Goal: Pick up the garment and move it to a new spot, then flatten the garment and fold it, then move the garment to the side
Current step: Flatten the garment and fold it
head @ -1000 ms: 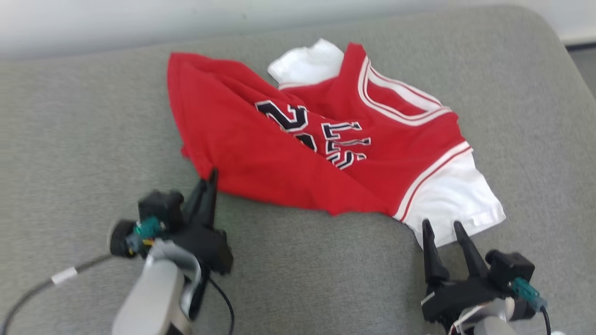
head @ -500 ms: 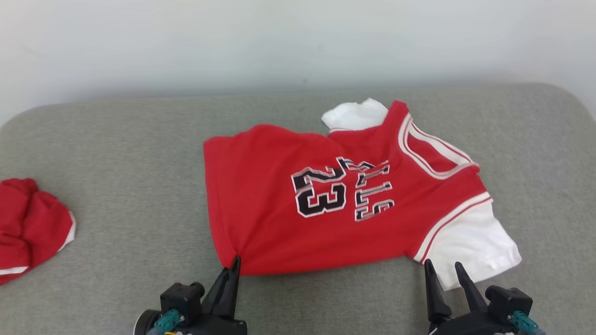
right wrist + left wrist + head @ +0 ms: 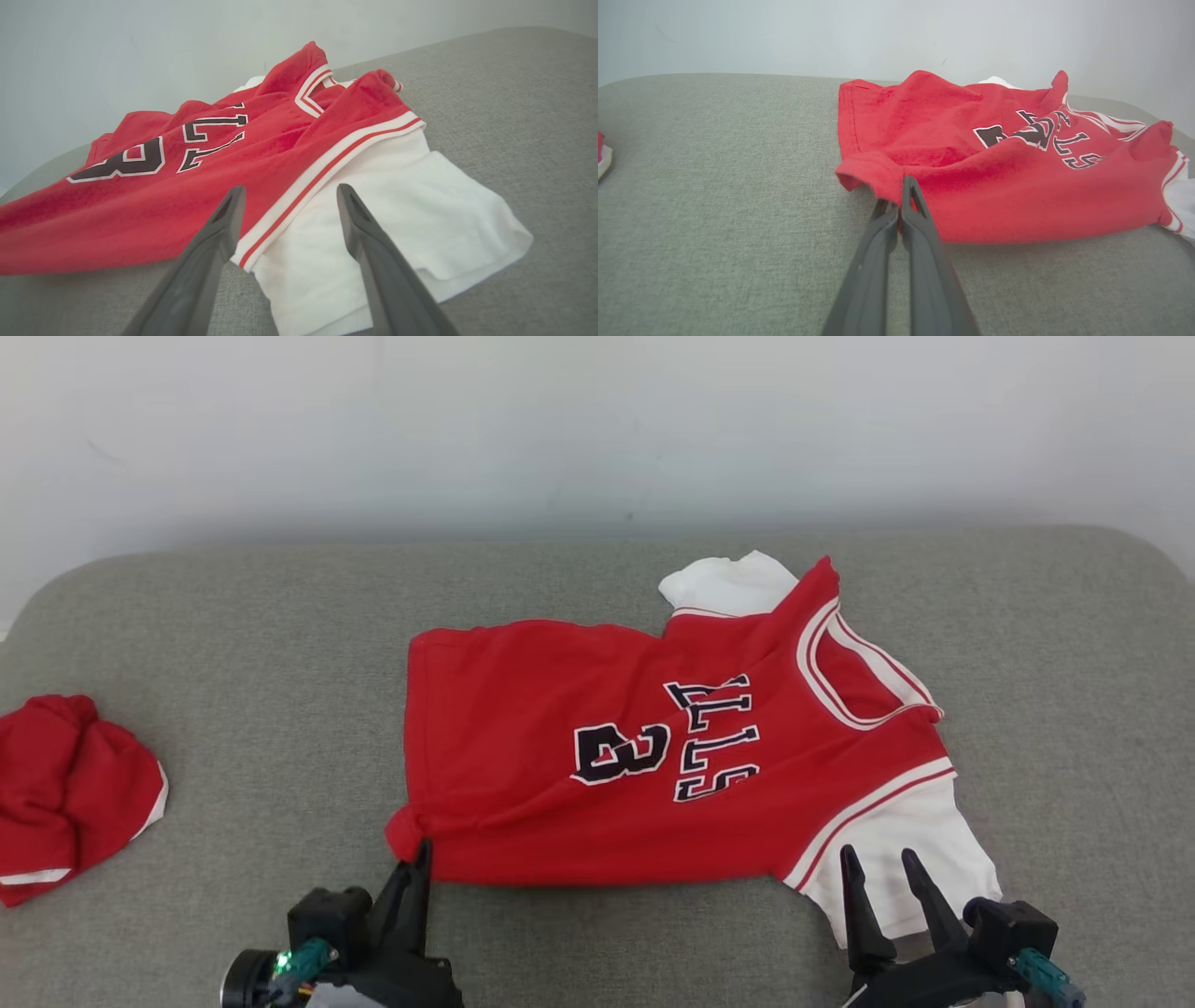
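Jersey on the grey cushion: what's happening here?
The left claw is shut on the red jersey at its near hem corner. The right claw stands open at the white sleeve, gripping nothing. The jersey lies spread but wrinkled on the grey cushion, not yet folded. Another red garment sits to the left.
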### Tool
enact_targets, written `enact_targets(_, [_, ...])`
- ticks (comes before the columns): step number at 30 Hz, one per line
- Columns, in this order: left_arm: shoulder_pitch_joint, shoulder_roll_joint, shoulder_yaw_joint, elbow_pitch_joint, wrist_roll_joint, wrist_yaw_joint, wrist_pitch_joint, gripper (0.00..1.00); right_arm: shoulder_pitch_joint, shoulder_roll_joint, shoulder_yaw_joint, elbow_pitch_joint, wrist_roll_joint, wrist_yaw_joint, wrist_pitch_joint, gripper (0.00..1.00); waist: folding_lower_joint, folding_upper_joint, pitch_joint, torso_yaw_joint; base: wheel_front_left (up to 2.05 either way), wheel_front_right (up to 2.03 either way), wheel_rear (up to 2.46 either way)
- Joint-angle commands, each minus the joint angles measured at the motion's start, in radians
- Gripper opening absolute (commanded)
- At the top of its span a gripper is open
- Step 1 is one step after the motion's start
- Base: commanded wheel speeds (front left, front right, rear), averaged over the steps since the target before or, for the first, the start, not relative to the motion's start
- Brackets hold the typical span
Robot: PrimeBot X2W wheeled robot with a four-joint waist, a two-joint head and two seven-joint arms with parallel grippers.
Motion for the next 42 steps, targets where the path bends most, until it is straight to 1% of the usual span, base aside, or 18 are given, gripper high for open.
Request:
enact_targets(1, [-0.048, 0.002, 0.002, 0.031, 0.002, 0.009, 0.001, 0.0, -0.015, 0.001, 0.004, -0.005, -0.011, -0.002, 0.0, 1.0, 0.0001, 0.0001, 0.053, -0.058, 0.0, 0.0, 0.0])
enact_targets(3, [-0.093, 0.003, 0.007, 0.072, 0.004, 0.018, 0.002, 0.0, -0.025, 0.0, 0.006, -0.008, -0.014, -0.002, 0.0, 1.0, 0.0001, 0.0001, 0.07, -0.08, 0.0, 0.0, 0.0])
enact_targets(4, [-0.093, 0.003, 0.007, 0.072, 0.004, 0.018, 0.002, 0.0, -0.025, 0.0, 0.006, -0.008, -0.014, -0.002, 0.0, 1.0, 0.0001, 0.0001, 0.07, -0.08, 0.0, 0.0, 0.0])
enact_targets(8, [-0.186, 0.001, 0.012, 0.171, 0.005, 0.033, 0.01, 0.0, -0.043, 0.001, 0.011, -0.01, -0.018, -0.003, 0.0, 1.0, 0.0001, 0.0001, 0.096, -0.114, 0.0, 0.0, 0.0])
enact_targets(9, [-0.209, -0.001, 0.013, 0.193, 0.006, 0.036, 0.008, 0.28, -0.047, 0.001, 0.013, -0.011, -0.018, -0.003, 0.0, 1.0, 0.0001, 0.0001, 0.103, -0.121, 0.0, 0.0, 0.0])
enact_targets(10, [-0.228, -0.003, 0.015, 0.216, 0.003, 0.037, 0.007, 0.49, -0.048, 0.001, 0.013, -0.012, -0.02, -0.003, 0.0, 1.0, 0.0001, 0.0001, 0.107, -0.127, 0.0, 0.0, 0.0])
enact_targets(11, [-0.246, -0.005, 0.016, 0.238, 0.002, 0.041, 0.007, 1.0, -0.049, 0.001, 0.013, -0.012, -0.02, -0.003, 0.0, 1.0, 0.0001, 0.0001, 0.109, -0.132, 0.0, 0.0, 0.0])
enact_targets(16, [-0.31, -0.012, 0.039, 0.287, -0.016, 0.047, -0.004, 1.0, -0.05, 0.001, 0.012, -0.013, -0.017, -0.003, 0.0, 1.0, 0.0001, 0.0001, 0.107, -0.139, 0.0, 0.0, 0.0])
enact_targets(17, [-0.312, -0.014, 0.045, 0.285, -0.022, 0.044, -0.006, 1.0, -0.046, 0.001, 0.01, -0.012, -0.017, -0.003, 0.0, 1.0, 0.0001, 0.0001, 0.103, -0.136, 0.0, 0.0, 0.0])
enact_targets(19, [-0.311, -0.014, 0.064, 0.236, -0.016, 0.045, -0.007, 1.0, -0.038, 0.001, 0.003, -0.011, -0.014, -0.003, 0.0, 1.0, 0.0001, 0.0001, 0.094, -0.128, 0.0, 0.0, 0.0])
enact_targets(25, [-0.202, -0.021, 0.129, 0.111, -0.007, 0.038, -0.006, 1.0, -0.021, 0.001, 0.0, -0.005, -0.006, -0.003, 0.0, 1.0, 0.0001, 0.0001, 0.06, -0.097, 0.0, 0.0, 0.0])
enact_targets(29, [-0.119, -0.024, 0.161, 0.078, 0.003, 0.029, -0.006, 1.0, -0.02, 0.001, -0.001, -0.003, -0.004, -0.003, 0.0, 1.0, 0.0001, 0.0001, 0.05, -0.082, 0.0, 0.0, 0.0])
enact_targets(35, [-0.062, -0.029, 0.184, 0.103, 0.017, 0.02, -0.006, 1.0, -0.024, 0.001, 0.004, -0.005, -0.007, -0.003, 0.0, 1.0, 0.0001, 0.0001, 0.061, -0.071, 0.0, 0.0, 0.0])
enact_targets(42, [-0.103, -0.035, 0.189, 0.121, 0.032, 0.01, -0.007, 1.0, -0.04, 0.001, 0.003, -0.011, -0.025, -0.003, 0.0, 1.0, 0.0001, 0.0001, 0.104, -0.084, 0.0, 0.0, 0.0])
